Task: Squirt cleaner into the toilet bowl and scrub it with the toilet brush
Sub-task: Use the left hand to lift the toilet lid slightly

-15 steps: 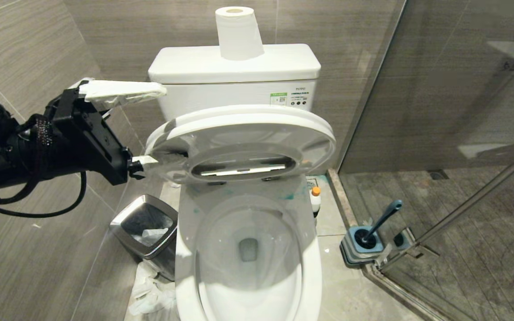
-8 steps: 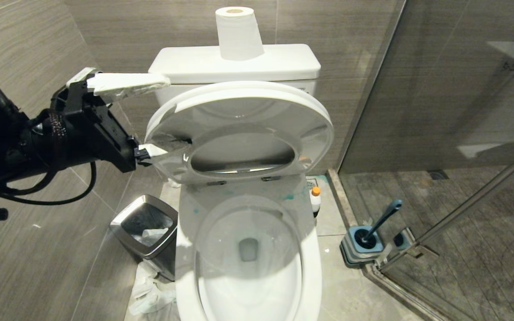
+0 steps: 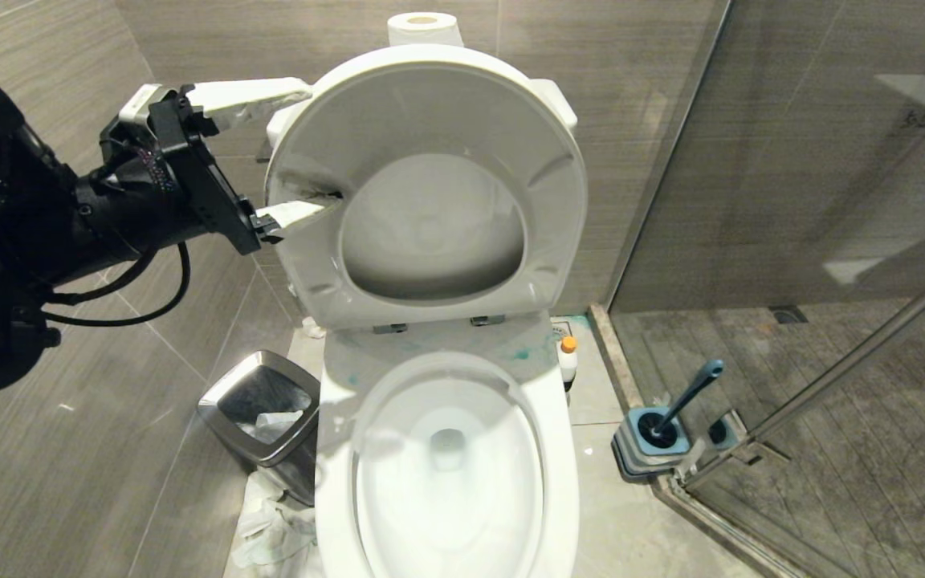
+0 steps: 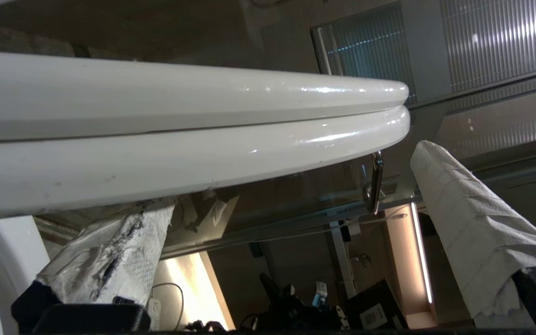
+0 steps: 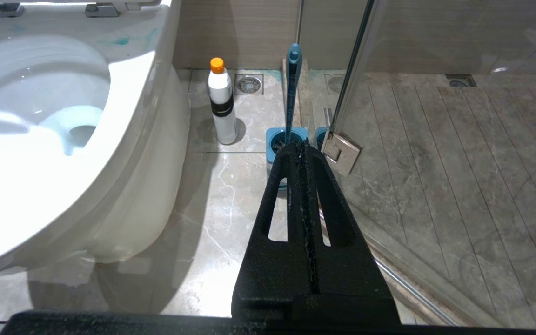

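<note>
Since the earlier frames, the seat and lid (image 3: 430,185) have been swung from a shallow tilt to nearly upright against the tank, and the left gripper (image 3: 286,152) has been carried up with them. Its paper-wrapped fingers (image 4: 110,260) are spread wide, not clamped: one finger is set under the seat's rim and the other is held free near the rim's outer edge, so the pair is being pushed rather than pinched. From there outward, the toilet bowl (image 3: 567,482) is exposed below, with turquoise smears on the ceramic deck near the hinges.

The step in hand is judged to be the raising of seat and lid. It would be done well if the push were continued until both rest past vertical against the tank, and if the fingers were then withdrawn sideways, so that the rim is not caught and pulled forward again.

The right gripper (image 5: 303,153) is parked low with its fingers pressed together on nothing. The cleaner (image 5: 221,102) is seen standing on the floor just beside the bowl's right flank, and the toilet brush (image 5: 292,88) is seated in its holder (image 3: 655,445) near the glass door (image 3: 792,160). A waste bin (image 3: 218,413) stands at the bowl's left.
</note>
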Available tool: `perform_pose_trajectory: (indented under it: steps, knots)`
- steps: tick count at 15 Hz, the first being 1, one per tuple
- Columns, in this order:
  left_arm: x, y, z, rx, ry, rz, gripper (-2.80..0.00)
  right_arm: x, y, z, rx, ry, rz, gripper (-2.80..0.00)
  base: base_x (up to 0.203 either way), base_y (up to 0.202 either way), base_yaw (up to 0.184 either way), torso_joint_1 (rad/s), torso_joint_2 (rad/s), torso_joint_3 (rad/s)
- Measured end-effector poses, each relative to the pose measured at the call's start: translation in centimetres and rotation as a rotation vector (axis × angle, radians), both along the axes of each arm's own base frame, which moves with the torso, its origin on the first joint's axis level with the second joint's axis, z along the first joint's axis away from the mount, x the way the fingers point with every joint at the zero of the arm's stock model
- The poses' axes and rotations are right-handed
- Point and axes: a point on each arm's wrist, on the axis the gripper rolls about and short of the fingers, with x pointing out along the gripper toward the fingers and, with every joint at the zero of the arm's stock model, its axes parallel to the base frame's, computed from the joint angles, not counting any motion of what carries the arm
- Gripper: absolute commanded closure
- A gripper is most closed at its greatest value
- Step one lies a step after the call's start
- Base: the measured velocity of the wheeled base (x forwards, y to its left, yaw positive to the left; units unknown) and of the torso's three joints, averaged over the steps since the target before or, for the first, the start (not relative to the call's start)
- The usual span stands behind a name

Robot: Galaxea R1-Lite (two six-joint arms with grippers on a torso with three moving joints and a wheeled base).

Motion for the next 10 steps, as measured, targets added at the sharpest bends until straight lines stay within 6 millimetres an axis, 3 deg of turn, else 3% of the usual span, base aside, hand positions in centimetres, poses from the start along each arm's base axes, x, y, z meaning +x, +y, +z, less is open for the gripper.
perform_pose_trajectory:
  steps: [10]
  knots:
    - [4.4, -0.1, -1.5, 0.074, -0.158, 0.226, -2.8, 0.0, 0.0, 0.0, 0.0, 0.0, 0.0, 0.0, 0.0, 0.0, 0.0, 0.0, 0.0, 0.0]
